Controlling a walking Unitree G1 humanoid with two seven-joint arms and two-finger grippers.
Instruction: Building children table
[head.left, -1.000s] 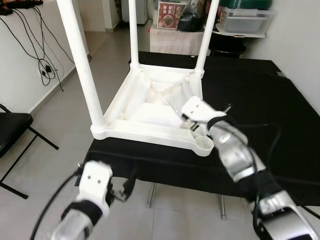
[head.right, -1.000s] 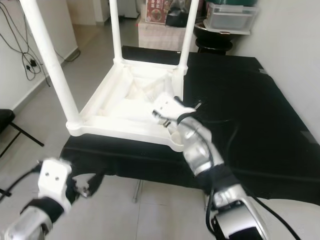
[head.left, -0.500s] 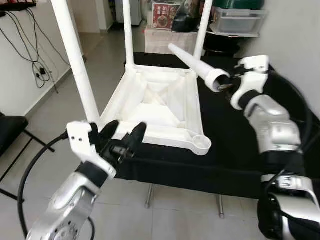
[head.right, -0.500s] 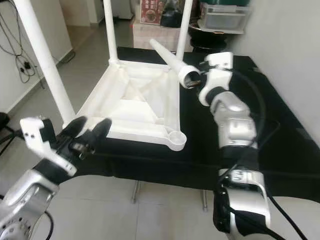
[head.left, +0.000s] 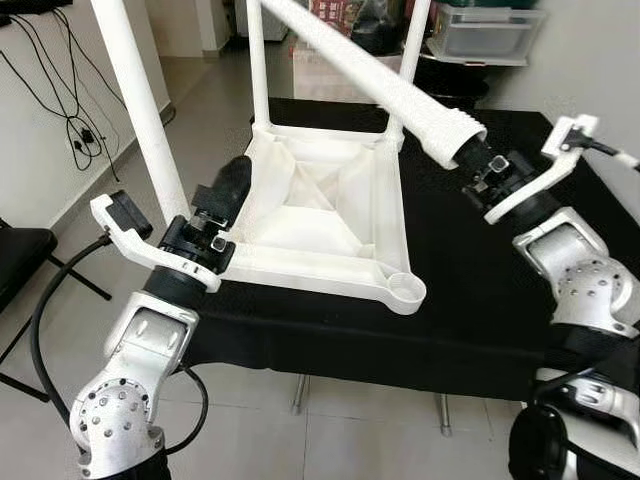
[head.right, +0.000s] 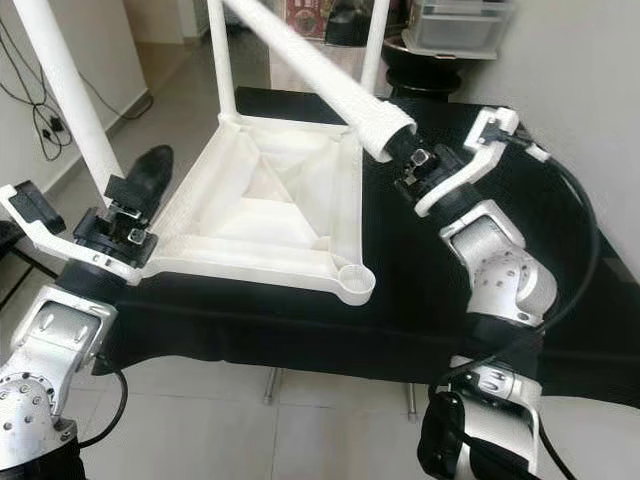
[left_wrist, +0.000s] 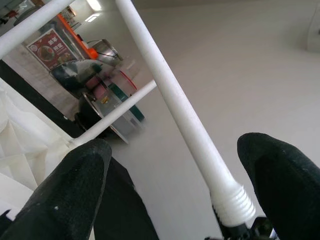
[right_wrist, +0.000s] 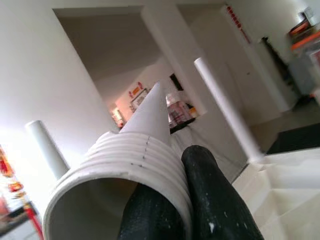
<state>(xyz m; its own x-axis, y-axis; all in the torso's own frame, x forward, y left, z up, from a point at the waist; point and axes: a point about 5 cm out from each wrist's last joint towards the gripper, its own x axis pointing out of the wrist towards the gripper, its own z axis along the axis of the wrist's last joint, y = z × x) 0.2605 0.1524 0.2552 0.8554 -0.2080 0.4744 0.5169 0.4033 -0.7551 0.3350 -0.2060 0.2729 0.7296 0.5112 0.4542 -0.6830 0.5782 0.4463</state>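
On the black-draped table (head.left: 480, 300), your upturned white children's table (head.left: 320, 225) rests with three legs fitted, its near right socket (head.left: 405, 290) empty. Your right gripper (head.left: 480, 170) clenches the threaded end of the loose table leg (head.left: 380, 80), held above it. Your left gripper (head.left: 225, 195) hovers released at the near left corner.

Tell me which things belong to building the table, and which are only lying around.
Job: upturned white tabletop; loose white leg held by right gripper; empty corner socket; left gripper.
Around: folding chair; wall cables; storage box.
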